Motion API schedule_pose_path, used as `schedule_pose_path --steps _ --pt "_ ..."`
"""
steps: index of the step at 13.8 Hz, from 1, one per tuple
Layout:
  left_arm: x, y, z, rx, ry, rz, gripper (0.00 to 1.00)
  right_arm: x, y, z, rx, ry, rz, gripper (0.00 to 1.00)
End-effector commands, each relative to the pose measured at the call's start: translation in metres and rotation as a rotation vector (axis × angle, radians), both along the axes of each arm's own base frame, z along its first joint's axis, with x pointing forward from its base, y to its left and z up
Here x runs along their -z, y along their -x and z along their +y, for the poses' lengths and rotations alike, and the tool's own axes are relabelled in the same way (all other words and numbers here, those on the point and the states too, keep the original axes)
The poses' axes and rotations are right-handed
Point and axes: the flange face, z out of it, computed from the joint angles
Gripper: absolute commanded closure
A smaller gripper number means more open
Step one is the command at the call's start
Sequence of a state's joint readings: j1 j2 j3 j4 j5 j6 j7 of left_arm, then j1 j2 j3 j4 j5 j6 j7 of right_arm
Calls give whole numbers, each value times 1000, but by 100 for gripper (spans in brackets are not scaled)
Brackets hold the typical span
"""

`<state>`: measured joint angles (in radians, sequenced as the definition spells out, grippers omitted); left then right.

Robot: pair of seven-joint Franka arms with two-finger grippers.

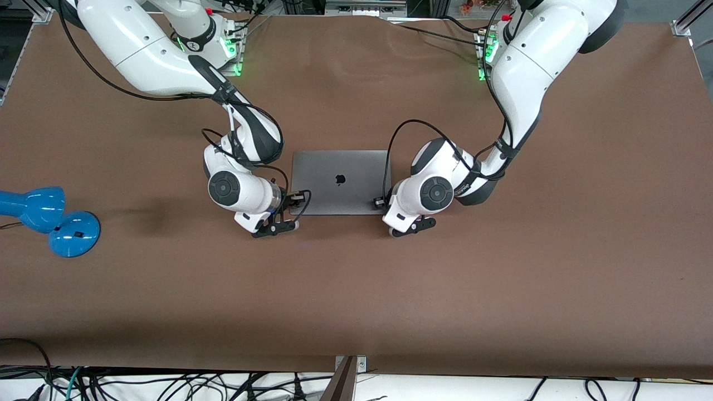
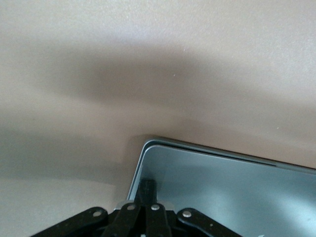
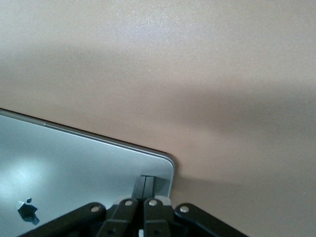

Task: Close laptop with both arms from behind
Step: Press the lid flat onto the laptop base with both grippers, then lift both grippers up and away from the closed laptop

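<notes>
laptop [image 1: 340, 182] lid down, both grippers shut on corners

Both arms reach in from their bases, elbows bent, wrists low over the table's middle. Left gripper [image 2: 147, 190] has its fingers pressed together, tips pointing down. Right gripper [image 3: 144, 185] is the same: fingers together, tips down. The two wrists sit level with each other and well apart, forearms angled inward toward one another.
</notes>
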<state>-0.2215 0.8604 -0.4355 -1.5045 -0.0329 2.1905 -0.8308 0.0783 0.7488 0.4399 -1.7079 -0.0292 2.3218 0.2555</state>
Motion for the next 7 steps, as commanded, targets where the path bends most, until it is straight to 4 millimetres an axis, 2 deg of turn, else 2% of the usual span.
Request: schedule_pose_path --steps 1,3,4,5,6,7 --pt "5 -5 -4 28 -7 -27 100 2 -8 4 -10 -7 -32 100" --pt "5 -5 -4 28 -7 -27 100 -9 -13 5 9 -16 -36 100" --pt "4 -5 -4 26 -7 -28 88 -14 -13 8 18 -17 -36 99" --pt "4 -6 -3 20 -8 -27 47 -19 -11 13 44 -11 -26 91" --pt "3 -6 -3 25 -8 -31 0 -28 -11 14 79 -1 -19 80" --pt "0 -7 -2 39 -20 -48 0 -40 -14 14 106 10 -11 64"
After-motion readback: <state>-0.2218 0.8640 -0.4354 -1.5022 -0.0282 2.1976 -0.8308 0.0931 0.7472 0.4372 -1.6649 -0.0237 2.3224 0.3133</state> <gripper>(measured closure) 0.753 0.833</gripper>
